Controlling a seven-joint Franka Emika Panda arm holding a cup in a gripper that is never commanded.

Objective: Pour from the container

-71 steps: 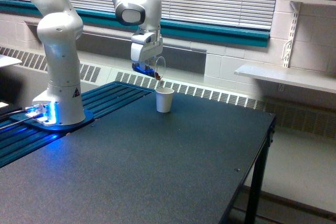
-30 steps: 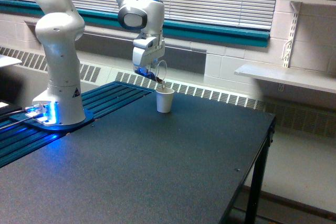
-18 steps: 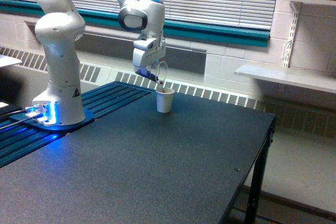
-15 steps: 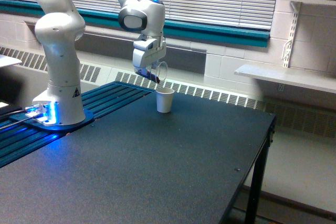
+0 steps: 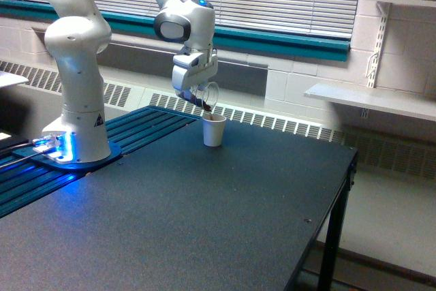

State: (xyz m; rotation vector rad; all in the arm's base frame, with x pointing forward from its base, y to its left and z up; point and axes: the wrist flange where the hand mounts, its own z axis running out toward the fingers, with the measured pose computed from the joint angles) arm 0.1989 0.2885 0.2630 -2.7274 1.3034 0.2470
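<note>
The gripper clamps the clear cup, tipped with its mouth facing down toward five o'clock, so the brown bits slide to the lip. It hangs just above the white paper cup (upright on the table), apparently so spill lands inside.

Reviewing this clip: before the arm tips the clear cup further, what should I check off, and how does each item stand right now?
1. Tool shut on the clear cup: ok.
2. Clear cup tilted, its mouth over the white paper cup: ok.
3. Brown granules at the clear cup's lower lip: ok.
4. White paper cup upright on the table: ok.
5. How full the white paper cup is: cannot tell.
6. Spilled granules on the table: cannot tell.
</note>
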